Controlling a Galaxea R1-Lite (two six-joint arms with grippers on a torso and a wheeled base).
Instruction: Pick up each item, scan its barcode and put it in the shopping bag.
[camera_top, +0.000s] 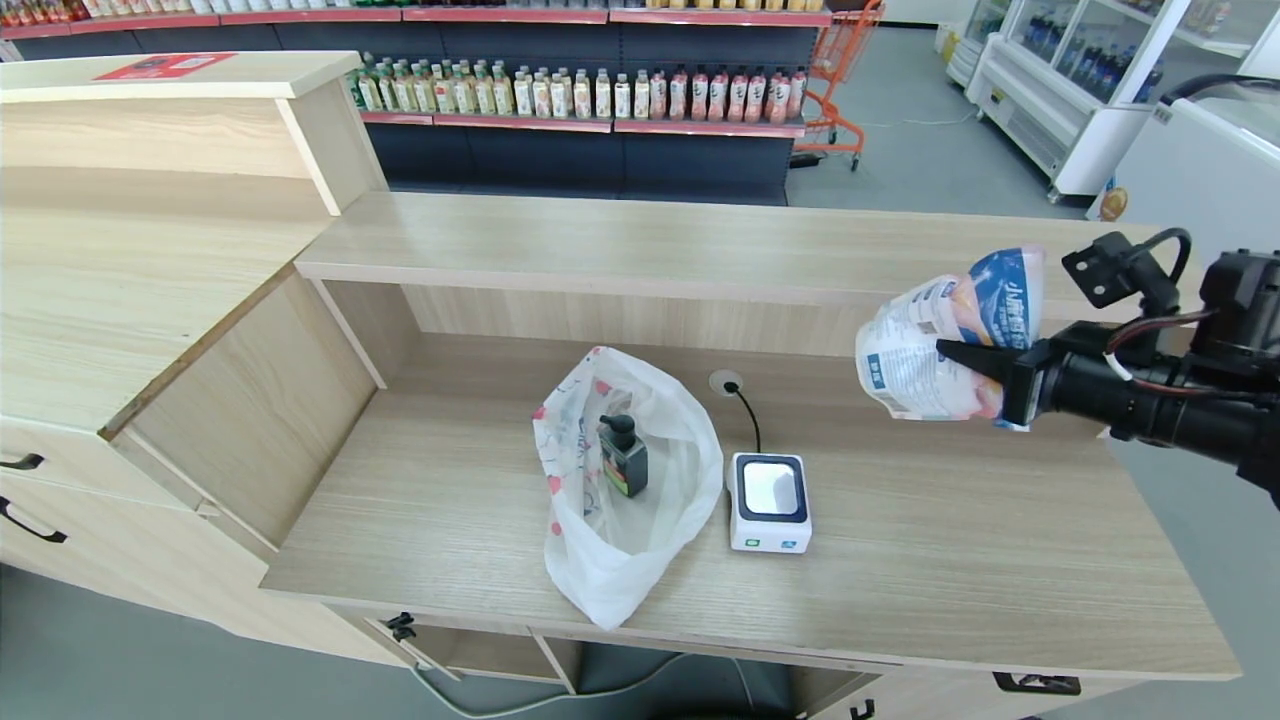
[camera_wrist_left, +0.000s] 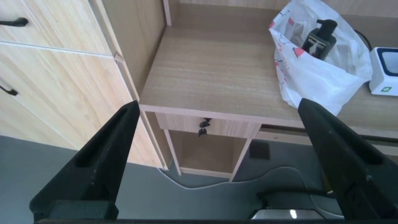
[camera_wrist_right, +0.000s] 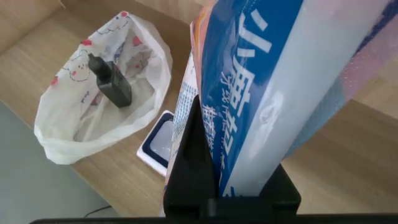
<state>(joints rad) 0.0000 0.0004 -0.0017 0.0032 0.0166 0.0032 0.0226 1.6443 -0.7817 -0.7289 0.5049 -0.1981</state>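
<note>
Wooden counter (camera_top: 900, 580) carries the open shopping bag (camera_top: 640, 540), with the scanner (camera_top: 769, 500) at its 3 o'clock. Right claw (camera_top: 952, 360), clamped on a packet (camera_top: 912, 345), holds it high at the scanner's 2 o'clock, probably for scanning.

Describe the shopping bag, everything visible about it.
The shopping bag is thin white plastic with small red and blue prints, crumpled and slumped on the wooden counter, its mouth open. A dark pump bottle sits inside it. The scanner stands close beside it, on the robot's right.
</note>
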